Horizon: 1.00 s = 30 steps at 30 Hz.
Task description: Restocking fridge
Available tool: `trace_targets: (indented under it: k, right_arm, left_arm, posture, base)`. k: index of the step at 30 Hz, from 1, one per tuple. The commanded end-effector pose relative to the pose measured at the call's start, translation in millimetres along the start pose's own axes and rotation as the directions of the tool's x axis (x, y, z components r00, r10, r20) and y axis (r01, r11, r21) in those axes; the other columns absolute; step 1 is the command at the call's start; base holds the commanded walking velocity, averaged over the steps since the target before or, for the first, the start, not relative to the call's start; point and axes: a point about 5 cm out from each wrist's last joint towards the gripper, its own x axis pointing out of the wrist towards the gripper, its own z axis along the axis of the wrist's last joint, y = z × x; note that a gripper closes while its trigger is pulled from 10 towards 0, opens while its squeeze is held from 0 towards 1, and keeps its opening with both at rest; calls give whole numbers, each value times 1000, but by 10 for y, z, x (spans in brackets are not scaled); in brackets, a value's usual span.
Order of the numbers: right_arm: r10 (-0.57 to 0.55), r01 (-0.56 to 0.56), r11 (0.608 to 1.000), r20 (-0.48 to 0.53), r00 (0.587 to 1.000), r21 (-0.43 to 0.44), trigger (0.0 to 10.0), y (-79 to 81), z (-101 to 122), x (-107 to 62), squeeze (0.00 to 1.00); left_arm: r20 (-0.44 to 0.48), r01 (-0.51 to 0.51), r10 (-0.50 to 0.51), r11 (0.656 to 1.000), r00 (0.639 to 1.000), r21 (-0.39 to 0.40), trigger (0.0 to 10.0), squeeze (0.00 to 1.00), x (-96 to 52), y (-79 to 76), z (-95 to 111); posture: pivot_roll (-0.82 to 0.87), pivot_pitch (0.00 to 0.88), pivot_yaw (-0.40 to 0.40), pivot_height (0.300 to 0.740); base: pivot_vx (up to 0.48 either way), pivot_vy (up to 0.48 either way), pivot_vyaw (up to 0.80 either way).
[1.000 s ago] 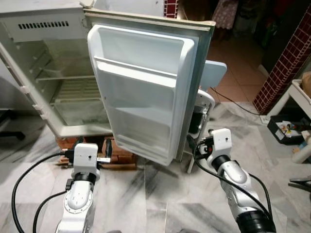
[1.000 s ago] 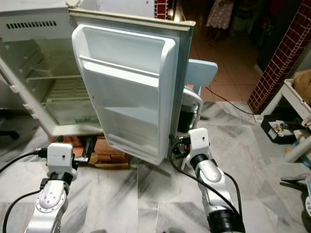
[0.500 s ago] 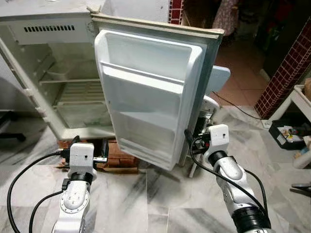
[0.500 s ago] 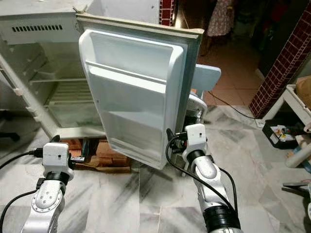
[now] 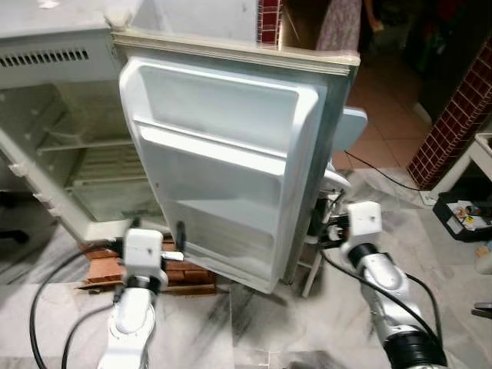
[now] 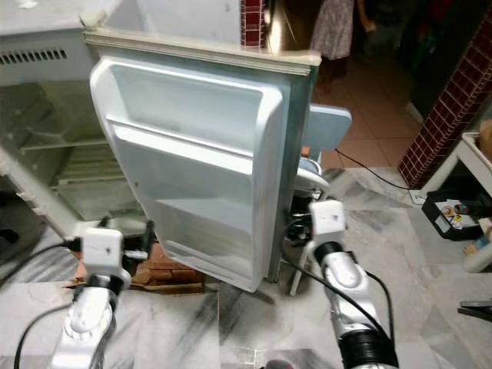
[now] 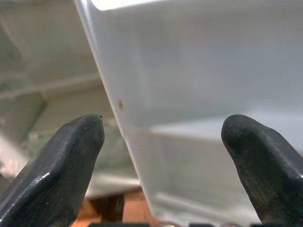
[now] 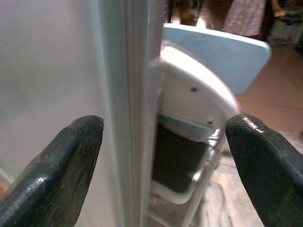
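The left gripper [image 7: 163,142] has its two black fingers spread wide apart and holds nothing. It points at the lower inner edge of the fridge door [image 5: 223,154], close to it, but it is hard to tell if it touches. The right gripper [image 8: 163,137] is spread wide too and holds nothing. It sits by the outer edge of the door, low down. In the head views its fingers are in view beside the door's edge.

The fridge [image 5: 69,131] stands straight ahead with its door swung wide open. The door's shelves look bare, and so do the racks inside. The far left side of the fridge is cut off. It rests on red bricks [image 5: 100,270].

A folding chair [image 6: 327,127] with a blue back stands behind the door, partly hidden by it. The floor [image 5: 254,323] is grey marble. Far back a person [image 5: 342,23] stands, cut off at the top.
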Motion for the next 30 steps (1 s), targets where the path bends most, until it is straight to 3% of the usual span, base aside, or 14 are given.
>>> trace_targets:
  k: [1, 9, 14, 19, 22, 23, 26, 28, 29, 30]
  right_arm:
    - [49, -50, 999, 21, 999, 9, 10000, 158, 41, 46, 0]
    - [95, -95, 995, -17, 995, -3, 10000, 166, -22, 46, 0]
    - [67, -67, 995, -2, 998, 69, 10000, 113, 99, 185, 0]
    - [117, -120, 981, 28, 993, 151, 10000, 223, 253, 318, 0]
    - [226, -240, 943, 84, 970, 232, 10000, 414, 423, 396, 0]
    - [316, -339, 901, 128, 940, 269, 10000, 542, 522, 386, 0]
    - [445, -488, 806, 200, 873, 334, 10000, 706, 654, 308, 0]
    - [561, -621, 704, 266, 784, 344, 10000, 832, 765, 182, 0]
    - [664, -732, 592, 311, 680, 337, 10000, 920, 851, 11, 0]
    - [704, -773, 536, 326, 631, 340, 10000, 938, 882, -75, 0]
  left_arm:
    - [-49, -30, 32, 999, 998, 33, 10000, 0, -102, 136, -111]
    - [-93, -37, 41, 999, 995, 38, 10000, 0, -242, 108, -177]
    - [-155, -60, 64, 998, 986, 29, 10000, 0, -453, 116, -289]
    - [-177, -57, 61, 998, 982, 28, 10000, 0, -507, 92, -334]
    - [-176, -54, 58, 998, 983, 27, 10000, 0, -476, 65, -317]
    - [-174, -53, 57, 998, 983, 26, 10000, 0, -460, 60, -309]
    - [-172, -51, 55, 998, 984, 27, 10000, 0, -453, 56, -298]
    - [-171, -49, 53, 998, 984, 28, 10000, 0, -455, 61, -297]
    - [-173, -48, 52, 998, 984, 30, 10000, 0, -462, 68, -301]
    - [-175, -47, 52, 998, 983, 31, 10000, 0, -469, 71, -307]
  posture:
    - [-10, 40, 16, 740]
    - [-3, 43, 13, 740]
    - [9, 48, 11, 740]
    - [17, 46, 6, 740]
    - [19, 43, 5, 740]
    - [18, 42, 5, 740]
    - [18, 42, 5, 740]
    - [18, 41, 9, 740]
    - [18, 43, 11, 740]
    - [18, 44, 11, 740]
  base:
    - [0, 0, 0]
    - [0, 0, 0]
    - [0, 0, 0]
    - [0, 0, 0]
    - [0, 0, 0]
    - [0, 0, 0]
    - [0, 0, 0]
    - [0, 0, 0]
    - [0, 0, 0]
    - [0, 0, 0]
